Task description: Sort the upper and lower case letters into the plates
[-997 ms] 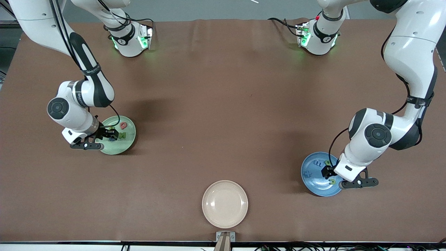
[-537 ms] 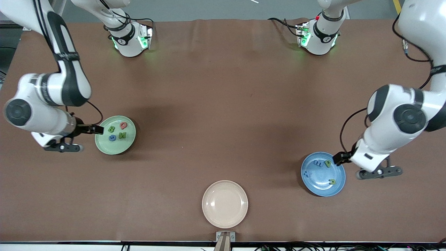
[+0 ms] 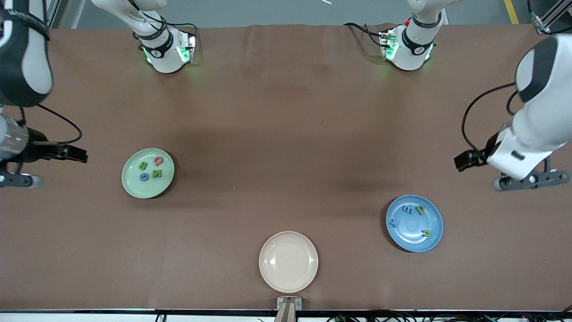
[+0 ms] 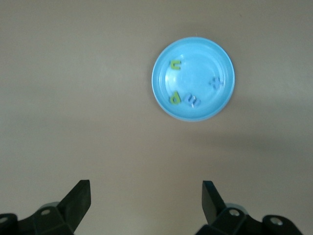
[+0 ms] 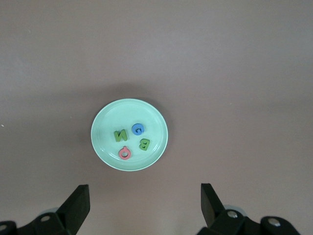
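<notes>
The pale green plate (image 3: 134, 184) lies toward the right arm's end of the table and holds several letters, among them a pink Q (image 3: 157, 160), a green B (image 3: 143, 166) and a green N (image 3: 157, 173). It also shows in the right wrist view (image 5: 108, 126). The blue plate (image 3: 413, 240) lies toward the left arm's end, nearer the front camera, and holds several small letters, among them a green p (image 3: 420, 209) and a green u (image 3: 426, 233). It also shows in the left wrist view (image 4: 195, 56). My right gripper (image 3: 73, 154) (image 5: 145, 191) is open, empty and raised over bare table beside the green plate. My left gripper (image 3: 464, 160) (image 4: 145, 188) is open, empty and raised over bare table beside the blue plate.
An empty cream-beige plate (image 3: 288, 281) lies in the middle near the table's front edge. A small grey mount (image 3: 289, 303) sits at that edge. The arm bases (image 3: 165, 51) (image 3: 409, 49) stand at the table's farthest edge from the camera. The cloth is brown.
Both grippers have risen off their plates and drawn back toward their ends of the table. The letters stay in the plates.
</notes>
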You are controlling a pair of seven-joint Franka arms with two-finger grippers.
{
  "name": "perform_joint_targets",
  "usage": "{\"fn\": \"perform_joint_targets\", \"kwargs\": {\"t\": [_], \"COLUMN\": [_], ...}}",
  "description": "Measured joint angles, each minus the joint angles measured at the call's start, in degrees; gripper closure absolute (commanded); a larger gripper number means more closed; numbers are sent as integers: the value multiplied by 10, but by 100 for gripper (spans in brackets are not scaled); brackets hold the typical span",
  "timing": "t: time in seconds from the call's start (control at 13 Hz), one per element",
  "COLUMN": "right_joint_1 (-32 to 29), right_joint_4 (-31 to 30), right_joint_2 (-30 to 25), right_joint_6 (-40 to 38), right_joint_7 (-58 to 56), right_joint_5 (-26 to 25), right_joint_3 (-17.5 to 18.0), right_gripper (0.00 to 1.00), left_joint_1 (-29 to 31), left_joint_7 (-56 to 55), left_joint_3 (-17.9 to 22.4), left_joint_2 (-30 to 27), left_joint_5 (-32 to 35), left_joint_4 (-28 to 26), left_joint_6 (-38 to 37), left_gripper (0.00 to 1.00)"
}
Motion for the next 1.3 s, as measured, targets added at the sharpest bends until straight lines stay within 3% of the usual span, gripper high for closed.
{"fn": "perform_joint_targets", "kwargs": {"t": [0.31, 0.38, 0.61, 0.84, 1.3], "right_joint_1": [-4, -4, -4, -4, -4], "right_joint_4": [15, 15, 13, -13, -126], "right_joint_2": [5, 5, -4, -39, -146], "right_joint_6": [-22, -32, -42, -42, 13], "right_joint_7": [-1, -1, -3, -4, -4], "right_joint_5": [18, 23, 26, 27, 35], "right_joint_3": [6, 7, 7, 8, 8], "right_gripper": [0, 0, 0, 0, 0], "left_joint_1": [-9, -33, -141, -201, -219], "left_joint_7": [70, 80, 98, 103, 103], "left_joint_3": [15, 47, 191, 259, 273], "left_joint_2": [-63, -78, -117, -135, -156], "left_joint_5": [-25, -41, -97, -111, -120], "left_joint_4": [14, 14, -3, -23, -52], "left_joint_6": [-53, -62, -75, -75, -75], "left_gripper": [0, 0, 0, 0, 0]}}
